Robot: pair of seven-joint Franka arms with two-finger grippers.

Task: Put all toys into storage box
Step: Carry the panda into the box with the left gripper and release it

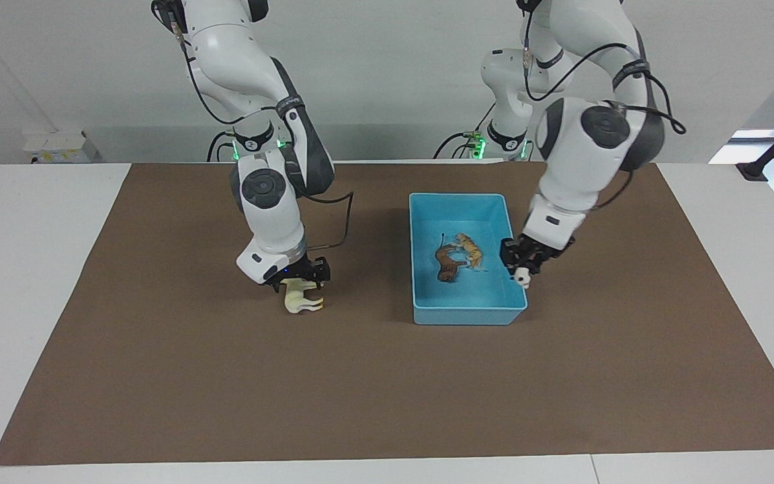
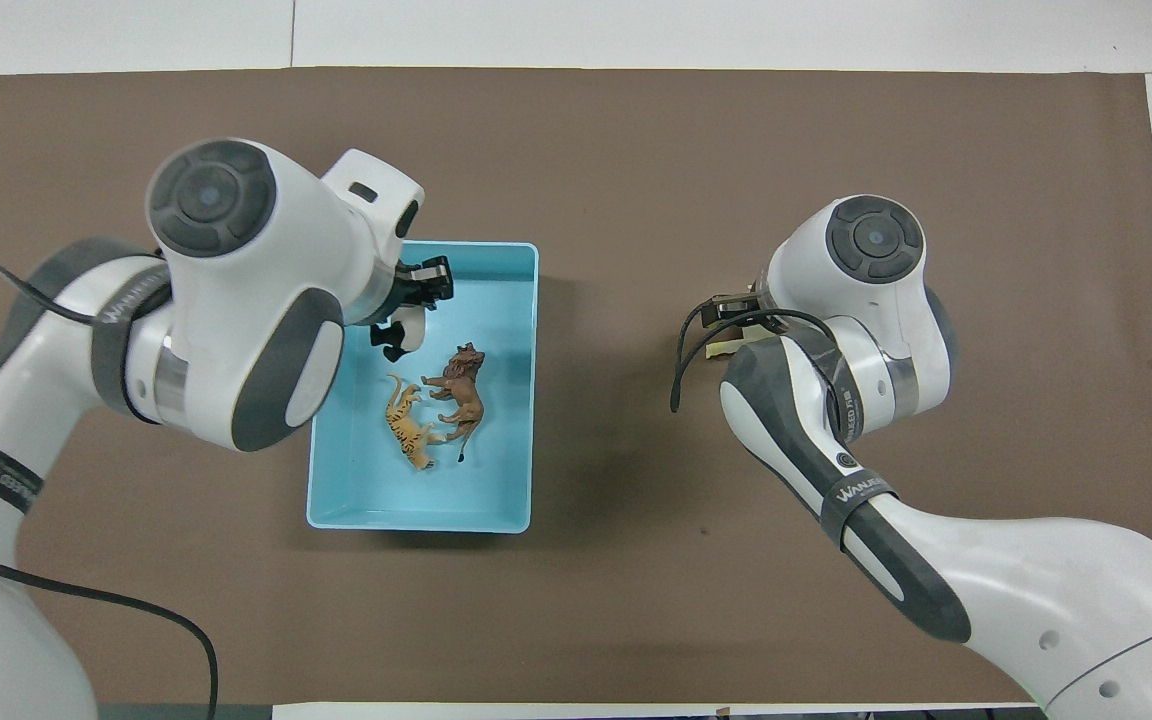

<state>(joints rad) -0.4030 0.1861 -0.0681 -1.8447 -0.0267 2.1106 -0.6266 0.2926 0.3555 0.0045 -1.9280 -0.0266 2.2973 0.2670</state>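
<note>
The light blue storage box (image 1: 457, 200) stands on the brown mat. It also shows in the overhead view (image 2: 526, 420). The brown lion (image 1: 447, 264) and the orange striped tiger (image 1: 471, 251) lie inside it side by side, as the overhead view shows for the lion (image 2: 462, 395) and tiger (image 2: 406, 425). My left gripper (image 1: 520, 267) is shut on the black-and-white panda (image 1: 522, 275) and holds it over the box's wall at the left arm's end. The panda (image 2: 402, 335) hangs below the left gripper (image 2: 424, 290) in the overhead view. My right gripper (image 1: 301, 277) is down on the back of the cream-white horse (image 1: 304, 300). The horse is mostly hidden in the overhead view (image 2: 725, 347).
The brown mat (image 1: 387, 390) covers most of the white table. A black cable (image 1: 343, 222) trails from the right arm over the mat beside the horse.
</note>
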